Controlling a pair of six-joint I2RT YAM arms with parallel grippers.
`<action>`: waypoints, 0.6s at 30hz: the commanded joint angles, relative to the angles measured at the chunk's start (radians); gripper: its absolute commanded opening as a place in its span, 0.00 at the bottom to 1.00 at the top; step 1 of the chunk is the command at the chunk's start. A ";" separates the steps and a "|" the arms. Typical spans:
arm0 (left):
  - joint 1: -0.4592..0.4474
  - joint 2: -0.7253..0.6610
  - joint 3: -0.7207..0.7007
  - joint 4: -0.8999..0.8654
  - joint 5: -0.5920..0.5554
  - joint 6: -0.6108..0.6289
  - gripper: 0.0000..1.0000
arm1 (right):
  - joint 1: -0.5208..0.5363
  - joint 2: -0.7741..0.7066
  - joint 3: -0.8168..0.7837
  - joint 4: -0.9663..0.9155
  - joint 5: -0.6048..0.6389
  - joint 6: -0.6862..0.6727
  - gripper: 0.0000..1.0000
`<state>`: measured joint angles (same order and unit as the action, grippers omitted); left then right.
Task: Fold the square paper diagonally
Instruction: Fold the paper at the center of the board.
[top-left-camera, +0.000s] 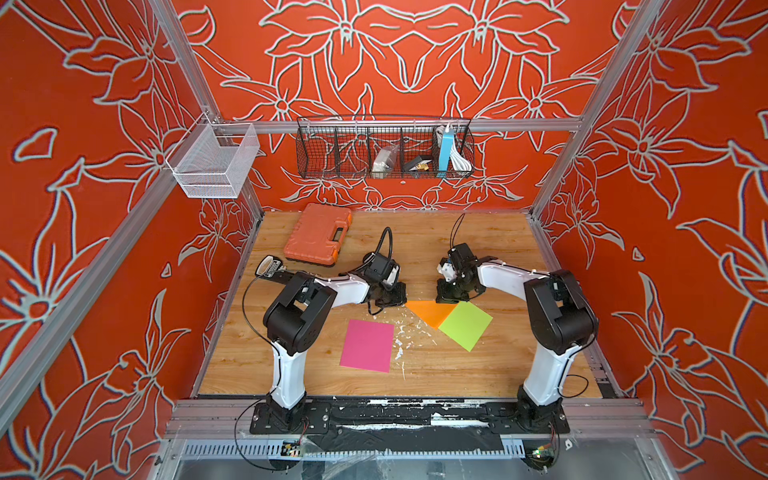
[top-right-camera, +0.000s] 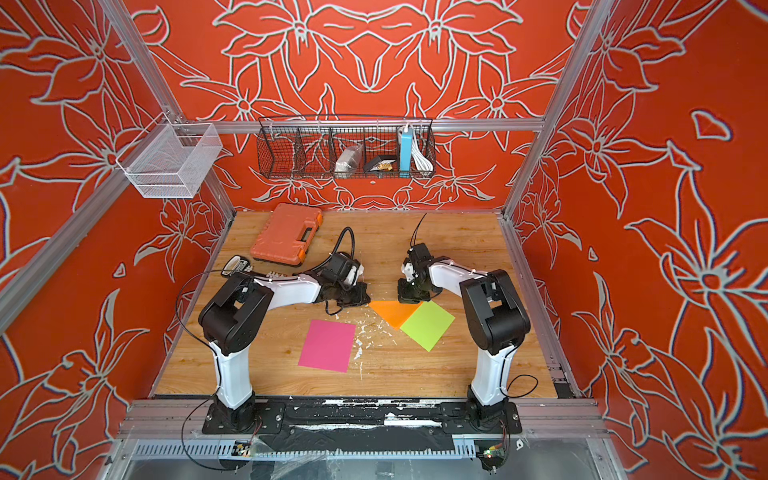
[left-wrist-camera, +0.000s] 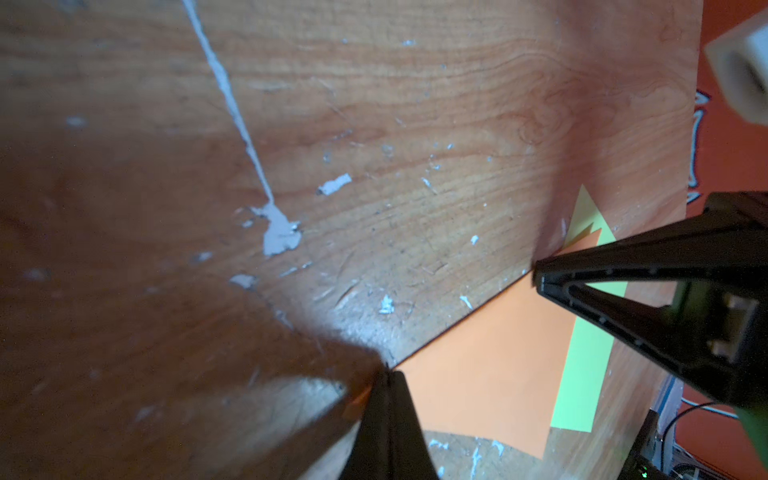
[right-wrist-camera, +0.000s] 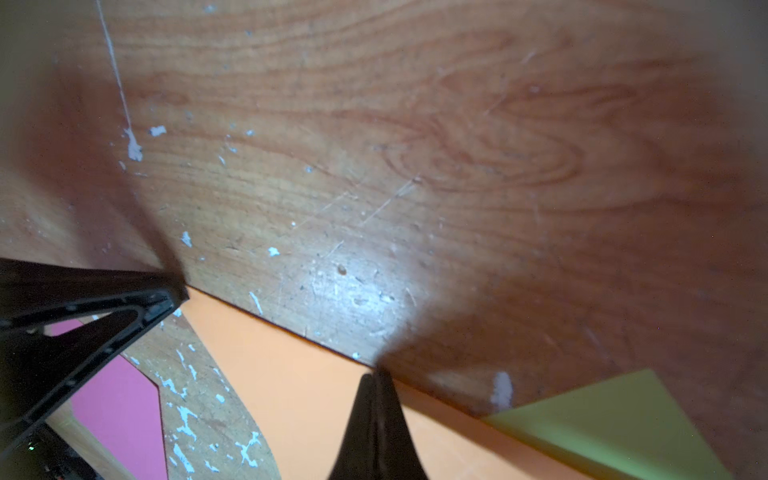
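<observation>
**Orange paper (top-left-camera: 428, 311) lies folded, a claw at each end of the crease**

It lies flat in the middle of the counter (top-left-camera: 457, 374) as a triangle. Its long edge, the crease, runs side to side between the two arms. The opposite corner points toward the arm bases.

The left claw (left-wrist-camera: 388, 376) is fully closed, with its tip down on the crease's left corner. Whether it pinches the sheet I cannot tell. The right claw (right-wrist-camera: 376, 378) is closed too, with its tip on the crease nearer the right end.

A green paper (top-left-camera: 466, 326) overlaps the triangle and hides its right corner. A pink paper (top-left-camera: 368, 345) lies apart, nearer the left arm's base. In both top views the wrists hide the claw tips. Marks on the small device (top-left-camera: 270, 265) by the case (top-left-camera: 318, 232) are too small to read.
</observation>
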<state>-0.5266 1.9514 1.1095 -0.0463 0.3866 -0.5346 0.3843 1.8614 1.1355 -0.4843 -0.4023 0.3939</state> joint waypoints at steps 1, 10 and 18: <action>0.027 0.019 -0.049 -0.142 -0.090 0.025 0.00 | -0.001 0.004 -0.026 -0.036 0.062 -0.015 0.00; 0.047 -0.002 -0.085 -0.153 -0.114 0.036 0.00 | -0.001 -0.002 -0.025 -0.037 0.062 -0.016 0.00; 0.063 -0.105 -0.135 -0.106 -0.072 0.059 0.00 | 0.001 -0.036 -0.048 0.002 0.056 0.006 0.00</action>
<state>-0.4713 1.8698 1.0180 -0.0547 0.3634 -0.5049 0.3843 1.8439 1.1141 -0.4686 -0.3946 0.3943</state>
